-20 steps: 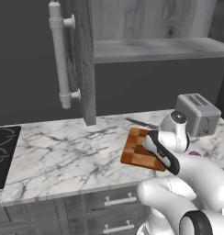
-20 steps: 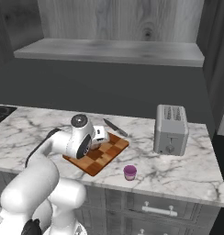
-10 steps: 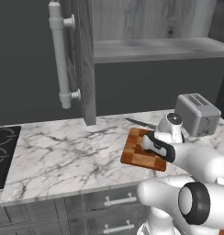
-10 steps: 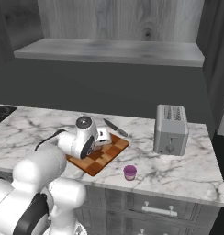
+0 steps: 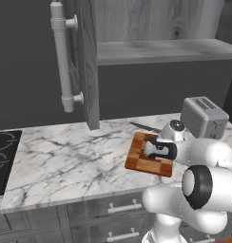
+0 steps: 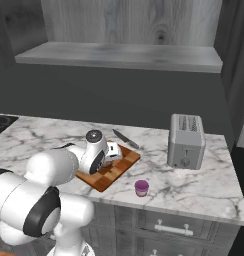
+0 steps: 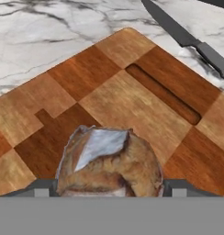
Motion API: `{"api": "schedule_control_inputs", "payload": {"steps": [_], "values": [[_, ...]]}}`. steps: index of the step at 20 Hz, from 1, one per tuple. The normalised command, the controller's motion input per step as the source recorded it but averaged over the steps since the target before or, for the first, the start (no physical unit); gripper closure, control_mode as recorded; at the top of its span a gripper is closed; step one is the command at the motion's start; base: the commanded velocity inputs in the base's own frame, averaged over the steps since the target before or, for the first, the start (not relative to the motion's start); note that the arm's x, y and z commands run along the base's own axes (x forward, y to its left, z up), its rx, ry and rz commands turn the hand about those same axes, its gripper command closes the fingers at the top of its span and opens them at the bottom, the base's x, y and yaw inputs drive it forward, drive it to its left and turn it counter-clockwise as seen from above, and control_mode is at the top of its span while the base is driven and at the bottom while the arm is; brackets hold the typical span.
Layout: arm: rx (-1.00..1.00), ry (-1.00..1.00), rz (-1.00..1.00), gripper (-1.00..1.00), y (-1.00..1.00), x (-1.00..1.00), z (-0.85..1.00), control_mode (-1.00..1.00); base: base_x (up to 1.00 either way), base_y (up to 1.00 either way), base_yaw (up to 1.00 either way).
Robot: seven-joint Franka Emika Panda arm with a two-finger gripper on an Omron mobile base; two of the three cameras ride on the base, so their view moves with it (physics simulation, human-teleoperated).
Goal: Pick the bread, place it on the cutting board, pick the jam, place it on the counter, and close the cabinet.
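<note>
The end effector [image 7: 109, 190] gripped the bread roll [image 7: 109, 165] just above the checkered cutting board [image 7: 132, 105] on the counter [image 5: 65, 161]; judged next: lower, release, then close the cabinet.

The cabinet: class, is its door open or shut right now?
Open. In the left base view, the cabinet door juts edge-on toward the camera, exposing the shelf.

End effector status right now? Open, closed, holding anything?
End effector: closed on the bread, one finger on each side of it, just over the cutting board.
</note>
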Motion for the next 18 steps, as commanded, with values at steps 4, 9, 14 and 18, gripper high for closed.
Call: {"api": "schedule_control_inputs", "payload": {"steps": [4,9,14,18], "values": [[0.0,0.0,0.0,1.0,0.04,0.06,-0.26,-1.0,0.0,0.0,0.0],[0.0,0.0,0.0,1.0,0.03,0.03,-0.19,-1.0,0.0,0.0,0.0],[0.0,0.0,0.0,-1.0,0.0,0.0,-0.08,-1.0,0.0,0.0,0.0],[0.0,0.0,0.0,-1.0,0.0,0.0,0.0,-1.0,0.0,0.0,0.0]]}}
